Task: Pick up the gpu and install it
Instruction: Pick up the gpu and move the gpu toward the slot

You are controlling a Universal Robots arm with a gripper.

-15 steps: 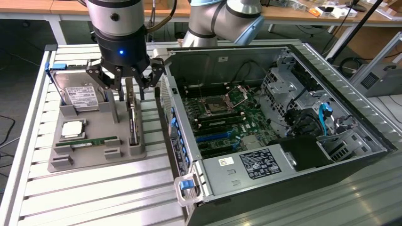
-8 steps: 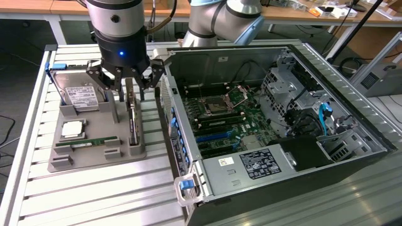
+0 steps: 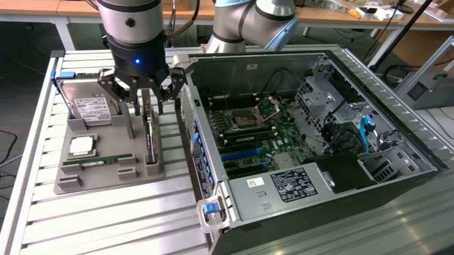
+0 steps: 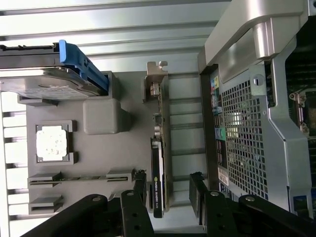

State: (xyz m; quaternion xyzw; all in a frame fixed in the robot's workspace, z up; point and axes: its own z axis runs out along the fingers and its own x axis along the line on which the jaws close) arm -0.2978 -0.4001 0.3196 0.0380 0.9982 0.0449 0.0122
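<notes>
Gripper (image 3: 148, 102) released above the gpu (image 3: 150, 138)
Fingers (image 4: 197, 192) straddle it; it stands on edge in the grey tray (image 3: 103, 175), on the exterior view's left of the computer case (image 3: 386, 95).

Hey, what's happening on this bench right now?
A robot arm's gripper hangs open over the gpu, which stands on edge in a gray holder tray beside an open computer case. Its fingers sit on either side of the card without gripping it. The gpu is not yet lifted or installed.
</notes>
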